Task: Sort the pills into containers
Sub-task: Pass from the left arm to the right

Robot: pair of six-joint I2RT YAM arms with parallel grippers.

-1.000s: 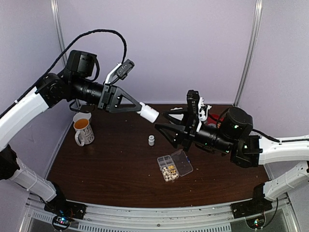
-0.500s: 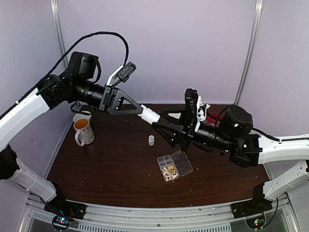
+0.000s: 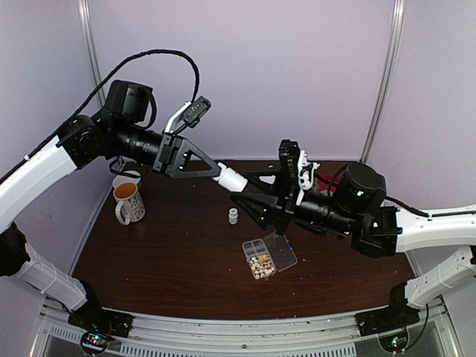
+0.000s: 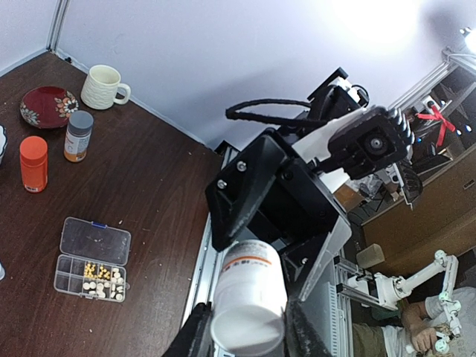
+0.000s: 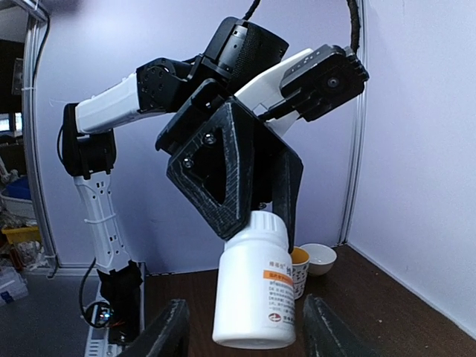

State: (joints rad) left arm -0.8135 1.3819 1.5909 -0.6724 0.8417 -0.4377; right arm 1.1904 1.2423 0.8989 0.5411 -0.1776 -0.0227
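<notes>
The left pincer [image 4: 248,332] is clamped on the top end of a white bottle [image 5: 254,294], up in the air. The right pincer [image 5: 245,329] stands open either side of the bottle's base, not touching it. The pills [image 3: 260,262] lie in cells of the open organizer box [image 3: 285,253] on the tabletop [image 3: 171,260] below. They look tiny, light and prone to roll, so better poured than pinched. The bottle's orange-banded label is too small to read.

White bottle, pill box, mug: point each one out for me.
White bottle [image 5: 249,297], right wrist view, on its body left of the label.
Pill box [image 4: 95,239], left wrist view, on its open clear lid.
Mug [image 3: 131,211], top view, on its outer wall.
</notes>
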